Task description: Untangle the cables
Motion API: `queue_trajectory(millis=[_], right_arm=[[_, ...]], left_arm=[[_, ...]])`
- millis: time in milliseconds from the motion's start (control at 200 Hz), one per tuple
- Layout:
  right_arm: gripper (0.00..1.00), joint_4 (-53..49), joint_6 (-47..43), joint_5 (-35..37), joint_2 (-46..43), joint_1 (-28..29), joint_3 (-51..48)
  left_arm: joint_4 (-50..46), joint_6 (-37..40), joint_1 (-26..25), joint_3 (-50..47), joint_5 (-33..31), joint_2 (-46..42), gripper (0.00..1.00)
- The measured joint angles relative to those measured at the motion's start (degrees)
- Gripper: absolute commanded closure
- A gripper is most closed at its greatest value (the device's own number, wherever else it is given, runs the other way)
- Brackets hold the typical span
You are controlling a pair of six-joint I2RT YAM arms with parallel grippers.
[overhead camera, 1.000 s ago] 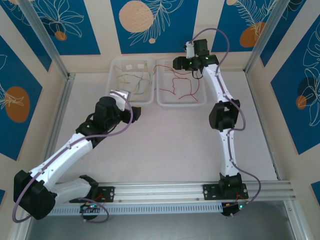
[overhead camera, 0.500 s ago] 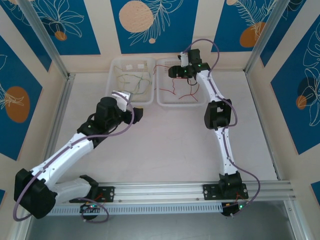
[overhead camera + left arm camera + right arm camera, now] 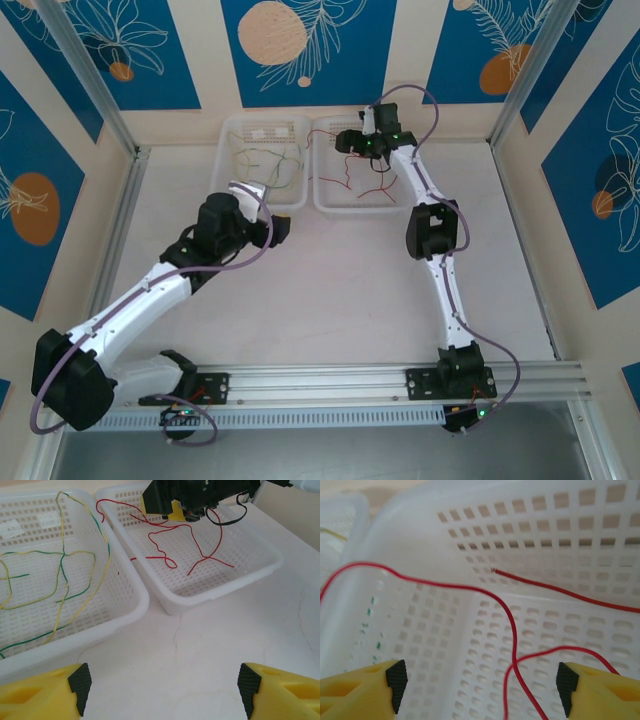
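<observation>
I have the left claw [image 3: 164, 687] spread wide with nothing between its yellow fingers [image 3: 45, 692]. It hangs well above bare desk [image 3: 215, 640], near the front walls of the two white perforated baskets and facing them. From above, that arm reaches in diagonally from the near left corner, and its claw sits near the front right corner of the left basket [image 3: 75, 645]. The right claw [image 3: 480, 687] is also wide open and grips nothing. From above I see it out at the far end of the right basket [image 3: 225, 587], over the far left part, pointing down into it. Its own camera looks straight at the basket's slotted wall and floor. A red strand curves down the middle of that picture between the two fingertips, but neither pad touches it. The red cables [image 3: 514, 635] lie loose in wavy loops across the floor of the right basket. At least one strand crosses that basket's left rim into the gap between the baskets. The yellow-green cables [image 3: 108, 547] are in the left basket, where yellow and green strands cross each other in slack curves along its floor and up its right wall. The two baskets stand side by side at the far edge of the desk, close together.
</observation>
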Motion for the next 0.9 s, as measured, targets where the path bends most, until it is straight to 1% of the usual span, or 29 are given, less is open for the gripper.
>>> queue_trajectory(millis=[175,215,310,350,370,400,470,500,545,565,605,640,670,800,900], right_arm=[[0.23,5.0,7.1,-2.2,3.5,-0.3,0.3],[0.25,5.9,8.4,-2.4,4.6,-0.3,0.3],[0.34,8.3,10.9,-3.1,6.5,-0.4,0.3],[0.43,9.8,12.3,-3.4,6.9,-0.4,0.3],[0.49,10.4,12.7,-3.6,7.2,-0.4,0.6],[0.54,11.2,13.9,-3.8,7.5,-0.4,0.9],[0.59,13.2,15.7,-4.7,8.4,-0.4,1.8],[0.66,13.8,16.4,-5.1,8.7,-0.4,1.9],[0.79,14.0,16.7,-5.3,9.0,-0.3,1.9],[0.82,13.9,17.1,-5.4,9.0,-0.3,1.9],[0.83,13.6,16.8,-5.3,9.1,-0.2,1.9],[0.81,13.4,17.1,-5.2,9.1,-0.1,1.9],[0.81,13.5,17.1,-5.2,9.1,-0.1,1.9],[0.92,13.6,17.0,-5.2,9.1,-0.2,1.1],[0.98,13.0,17.0,-5.1,9.1,-0.3,1.1]], left_arm=[[0.0,-0.5,0.0,0.0,0.0,1.0,0.21],[0.0,-0.5,0.0,0.0,0.0,1.0,0.21],[0.0,-0.5,0.0,0.0,0.0,1.0,0.21],[0.0,-0.5,0.0,0.0,0.0,1.1,0.21],[0.0,-0.5,0.0,0.0,0.0,1.1,0.21],[0.0,-0.5,0.0,0.0,0.0,1.1,0.21],[0.0,-0.5,0.0,0.0,0.0,1.2,0.21],[0.0,-0.5,0.0,0.0,0.0,1.4,0.21],[0.0,-0.5,0.0,0.0,0.0,1.8,0.21],[0.0,-0.5,0.0,0.0,0.0,1.9,0.2],[0.0,-0.5,0.0,0.0,0.0,2.2,0.2],[-0.1,-0.5,0.0,0.0,0.0,2.3,0.2],[-0.1,-0.5,0.0,0.0,0.0,2.3,0.2],[-0.1,-0.3,0.0,0.0,0.0,2.4,0.2],[0.0,-0.3,0.0,0.0,0.0,2.9,0.2]])
